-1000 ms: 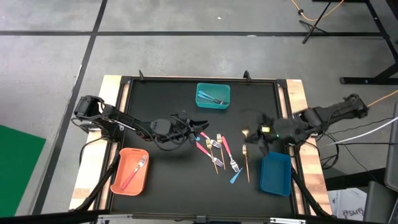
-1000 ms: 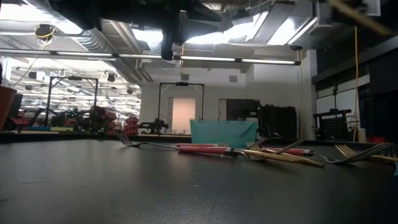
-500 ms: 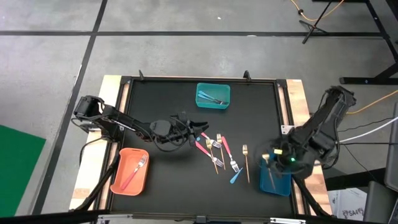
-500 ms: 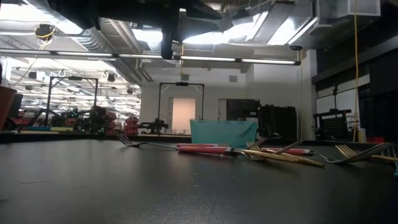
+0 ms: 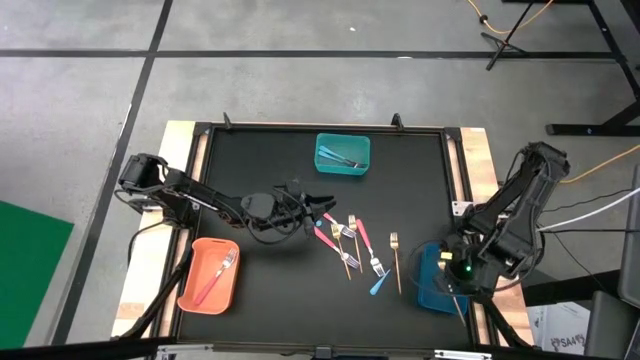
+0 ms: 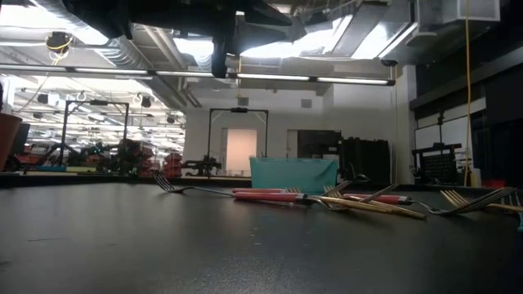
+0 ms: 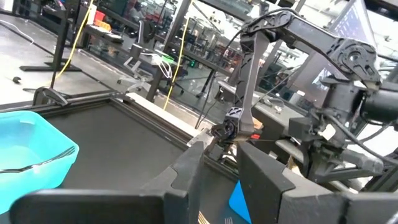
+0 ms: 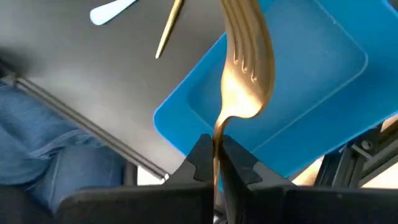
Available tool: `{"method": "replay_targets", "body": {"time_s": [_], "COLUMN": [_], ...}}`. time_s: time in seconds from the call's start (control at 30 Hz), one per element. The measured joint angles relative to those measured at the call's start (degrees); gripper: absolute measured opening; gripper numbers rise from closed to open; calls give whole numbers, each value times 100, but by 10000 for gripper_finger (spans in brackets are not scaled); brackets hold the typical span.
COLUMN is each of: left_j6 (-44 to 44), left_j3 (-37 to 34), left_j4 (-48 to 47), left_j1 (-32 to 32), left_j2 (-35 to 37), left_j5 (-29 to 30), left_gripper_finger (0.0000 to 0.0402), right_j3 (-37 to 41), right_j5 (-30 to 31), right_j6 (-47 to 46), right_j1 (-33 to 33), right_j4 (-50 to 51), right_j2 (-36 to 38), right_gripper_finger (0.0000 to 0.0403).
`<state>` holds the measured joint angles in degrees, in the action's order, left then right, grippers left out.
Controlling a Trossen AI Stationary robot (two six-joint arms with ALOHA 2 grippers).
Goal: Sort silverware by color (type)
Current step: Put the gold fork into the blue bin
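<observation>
Several pink, gold and light-blue pieces of silverware (image 5: pixel 350 240) lie flat in a loose cluster mid-table, also seen across the table (image 6: pixel 327 198). My right gripper (image 5: pixel 452 277) hangs over the dark blue bin (image 5: pixel 432 290) at the near right, shut on a gold fork (image 8: pixel 247 56). My left gripper (image 5: pixel 326 205) waits level and open just left of the cluster, nothing between its fingers (image 7: pixel 186 171). A teal bin (image 5: pixel 343 155) at the far edge holds light-blue utensils. An orange bin (image 5: pixel 205 290) at the near left holds a pink fork (image 5: pixel 215 275). My right gripper pinches the gold fork's thin neck (image 8: pixel 218 132), just behind the head, between its two fingers. The fingers point steeply down. The fork runs along them, its head sitting up near the wrist camera. It hangs clear above the blue bin's floor (image 8: pixel 292 81).
One gold fork (image 5: pixel 396 260) and a light-blue utensil (image 5: pixel 378 285) lie just left of the blue bin. The black mat has a raised frame with wooden strips (image 5: pixel 480 160) along both sides. Blue denim (image 8: pixel 37 143) shows beyond the table's near edge.
My right gripper has carried the gold fork from beside the cluster toward the table's near right corner. It now stands over the blue bin, having sunk, tipped to point steeply down and rolled. It has stayed shut. The silverware on the table has not moved.
</observation>
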<state>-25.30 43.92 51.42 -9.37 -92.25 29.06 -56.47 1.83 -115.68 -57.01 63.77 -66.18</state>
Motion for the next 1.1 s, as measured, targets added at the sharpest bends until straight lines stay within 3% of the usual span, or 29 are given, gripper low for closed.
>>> {"method": "replay_targets", "body": {"time_s": [0.53, 0.9, 1.1], "left_j6": [2, 2, 2], "left_j3": [0, 0, 0], "left_j4": [2, 0, 0], "left_j1": [2, 2, 2], "left_j2": [0, 0, 0], "left_j5": [0, 2, 2], "left_gripper_finger": [91, 91, 91], "right_j3": [0, -2, 0], "right_j5": [-326, -1951, -2104], "right_j6": [-580, -977, 47], "right_j1": [2, 283, 1064], "right_j4": [262, 262, 437], "right_j2": [-611, -609, -609], "right_gripper_finger": [0, 0, 0]}}
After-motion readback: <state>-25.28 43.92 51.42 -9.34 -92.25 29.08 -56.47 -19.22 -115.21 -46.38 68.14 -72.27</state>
